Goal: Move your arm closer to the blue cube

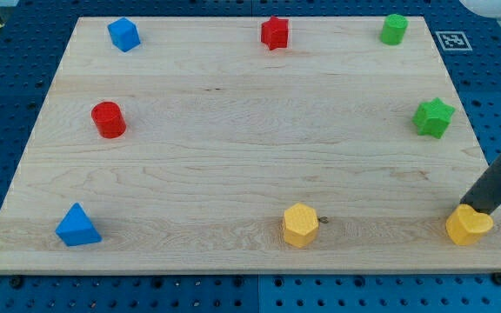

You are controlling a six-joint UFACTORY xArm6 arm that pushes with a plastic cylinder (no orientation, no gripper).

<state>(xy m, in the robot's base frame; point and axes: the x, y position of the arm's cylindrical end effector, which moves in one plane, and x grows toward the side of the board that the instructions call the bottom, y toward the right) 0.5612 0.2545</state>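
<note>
Counting eight blocks on the wooden board [233,130]: two blue, two red, two green, two yellow. Blue cube [123,34] at the view's top left; blue triangular block [77,226] bottom left. My tip [470,211] touches the yellow block [469,225] at bottom right, well apart from the cube. Bare rod, no jaws, holding nothing.

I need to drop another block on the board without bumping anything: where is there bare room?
The whole middle is bare wood, bordered by the red cylinder, red star, green star and yellow hexagon block. The bottom edge between the blue pyramid and that yellow block is free too. Crowded: the bottom-right corner, where my tip touches the yellow heart block.
</note>
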